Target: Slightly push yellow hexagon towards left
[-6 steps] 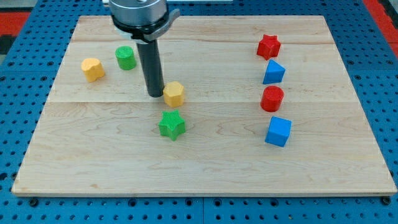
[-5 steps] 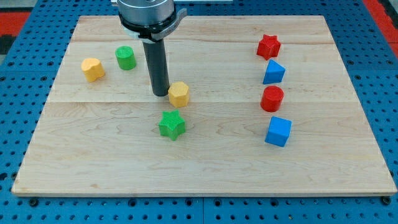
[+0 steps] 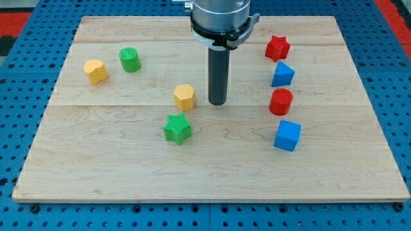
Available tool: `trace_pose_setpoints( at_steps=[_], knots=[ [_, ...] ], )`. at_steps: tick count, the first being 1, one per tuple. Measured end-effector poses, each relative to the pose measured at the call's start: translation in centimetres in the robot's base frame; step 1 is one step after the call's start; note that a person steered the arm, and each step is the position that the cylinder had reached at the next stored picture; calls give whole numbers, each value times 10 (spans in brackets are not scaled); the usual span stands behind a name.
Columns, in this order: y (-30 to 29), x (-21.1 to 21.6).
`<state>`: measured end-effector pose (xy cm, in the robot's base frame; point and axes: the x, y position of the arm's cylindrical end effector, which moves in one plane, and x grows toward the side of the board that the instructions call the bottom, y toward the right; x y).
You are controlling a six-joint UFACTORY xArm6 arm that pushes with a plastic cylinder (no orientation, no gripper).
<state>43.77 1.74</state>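
The yellow hexagon point(image 3: 185, 97) sits near the middle of the wooden board point(image 3: 115, 173). My tip point(image 3: 218, 102) rests on the board just to the view's right of the hexagon, a small gap apart from it. The dark rod rises from there to the arm's head at the view's top. A green star point(image 3: 178, 129) lies just below the hexagon.
A yellow heart-like block point(image 3: 96, 71) and a green cylinder point(image 3: 130, 59) lie at the upper left. On the right stand a red star point(image 3: 277, 47), a blue triangular block point(image 3: 282, 75), a red cylinder point(image 3: 280, 102) and a blue cube point(image 3: 287, 135) in a column.
My tip has moved from the hexagon's left side to its right side. The hexagon has shifted a little to the right. Other blocks have not moved.
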Motion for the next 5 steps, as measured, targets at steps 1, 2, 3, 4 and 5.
trace_pose_setpoints(
  at_steps=[1, 2, 3, 4, 5],
  knots=[
    [-7, 0],
    [-10, 0],
    [-13, 0],
    [-23, -1],
    [-36, -3]
  ],
)
